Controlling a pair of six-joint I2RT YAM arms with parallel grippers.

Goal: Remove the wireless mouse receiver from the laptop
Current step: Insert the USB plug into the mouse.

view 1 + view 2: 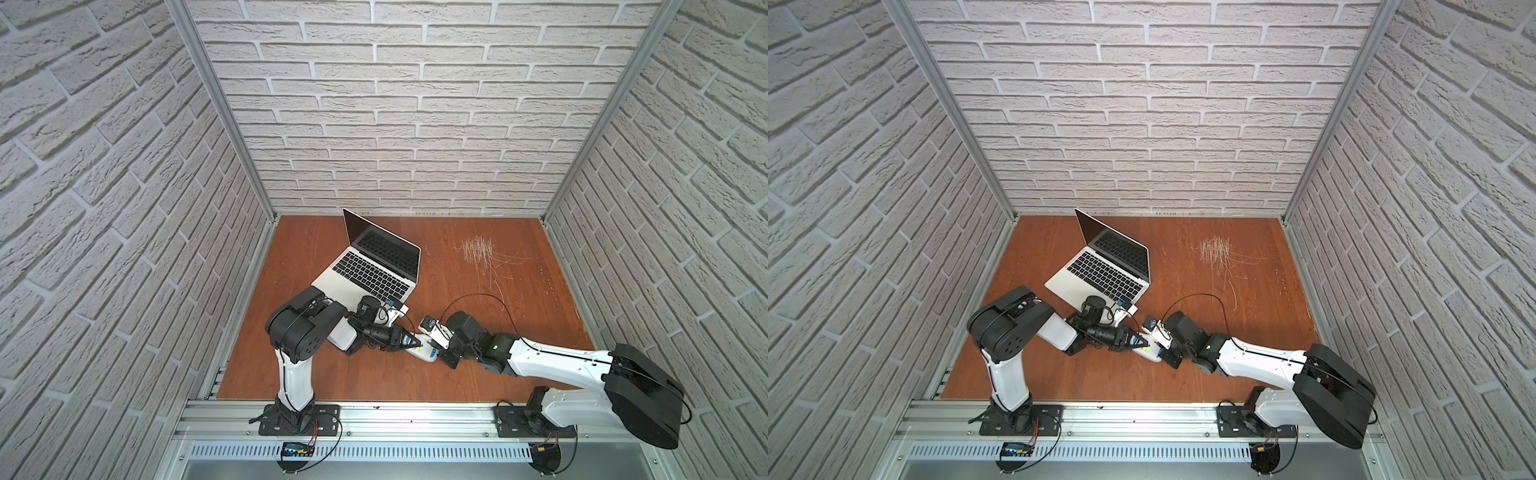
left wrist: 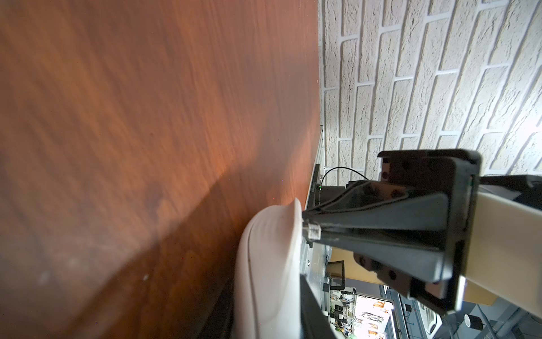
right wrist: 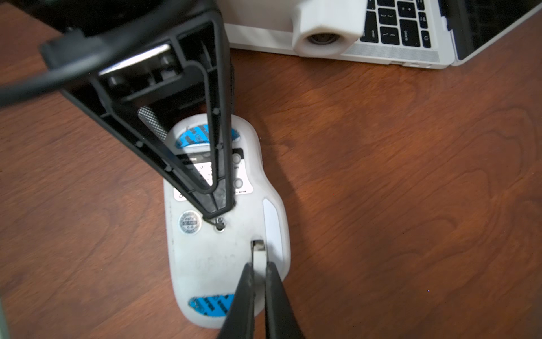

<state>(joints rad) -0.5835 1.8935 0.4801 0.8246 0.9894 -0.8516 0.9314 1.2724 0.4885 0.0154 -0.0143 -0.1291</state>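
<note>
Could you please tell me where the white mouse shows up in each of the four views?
In a top view: the white mouse lies below centre, at the left gripper tip.
In a top view: likewise, nearer the picture's middle.
Left wrist: side-on, beside the fingertips.
Right wrist: underside up.
Shared landmark: the left gripper, tip at the mouse in all four.

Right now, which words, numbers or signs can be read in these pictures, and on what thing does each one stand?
"delete": on a black key of the laptop, small but legible in the right wrist view.
Round silver sticker on the upturned mouse: print too blurred.
White label and blue stickers there: unreadable.
Top views: nothing legible.
</note>
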